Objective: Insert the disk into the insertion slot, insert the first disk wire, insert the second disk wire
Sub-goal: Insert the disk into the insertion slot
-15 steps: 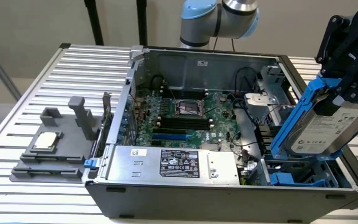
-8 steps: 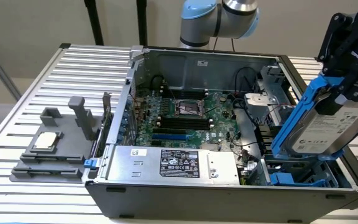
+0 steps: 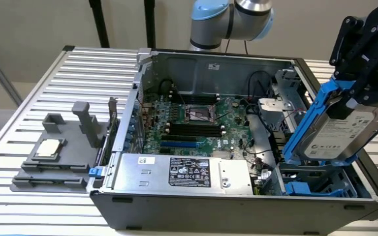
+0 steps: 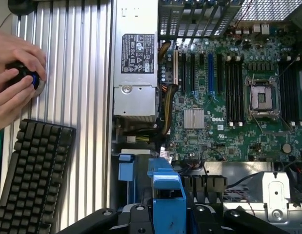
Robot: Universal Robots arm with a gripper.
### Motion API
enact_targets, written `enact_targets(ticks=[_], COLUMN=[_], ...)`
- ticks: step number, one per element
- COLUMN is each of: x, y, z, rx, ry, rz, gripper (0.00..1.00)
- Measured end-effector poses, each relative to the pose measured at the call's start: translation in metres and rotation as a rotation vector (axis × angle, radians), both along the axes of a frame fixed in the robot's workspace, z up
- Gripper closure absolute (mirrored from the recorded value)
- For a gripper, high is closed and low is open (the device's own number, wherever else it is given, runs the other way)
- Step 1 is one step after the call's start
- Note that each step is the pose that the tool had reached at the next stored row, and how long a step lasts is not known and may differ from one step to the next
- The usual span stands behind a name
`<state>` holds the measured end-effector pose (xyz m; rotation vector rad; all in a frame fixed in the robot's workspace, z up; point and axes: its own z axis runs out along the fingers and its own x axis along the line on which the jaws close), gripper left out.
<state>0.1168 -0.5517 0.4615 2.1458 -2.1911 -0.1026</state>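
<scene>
With the disk (image 3: pixel 336 130) clamped tilted in my gripper (image 3: pixel 362 101), I hang over the case corner at the exterior view's right. Beneath it the slot (image 3: pixel 310 189) lies open from above, grey metal along its sides and a blue part at its near side. The case wall (image 3: pixel 376 184) shuts it in on the exterior view's right. The power supply (image 3: pixel 182 172) stands on the other side, with loose wires (image 3: pixel 263 166) between. Behind the slot rises a metal cage (image 3: pixel 287 86). Over the motherboard (image 3: pixel 196 123) there is open room. Outside the case, a grey fixture (image 3: pixel 57 147) sits on the table (image 3: pixel 38 103). In the wrist view a keyboard (image 4: pixel 33 175) and a person's hands (image 4: pixel 14 68) take up the table beside the case.
</scene>
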Motion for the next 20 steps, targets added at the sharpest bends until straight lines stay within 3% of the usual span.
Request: enact_targets(ticks=[3,9,12,15,20], x=[0.000,0.000,-0.001,-0.002,-0.004], y=[0.0040,0.0021,-0.0061,-0.0179,-0.0334], z=[-0.0001,0.0018,0.0028,0.0018,-0.0021], rx=[0.0000,0.0003,0.0004,0.0026,0.0167], ry=[0.0000,0.0000,-0.0001,0.0000,0.0000], rz=[0.000,0.002,0.002,0.002,0.002], gripper=[0.67,0.67,0.67,0.67,0.67])
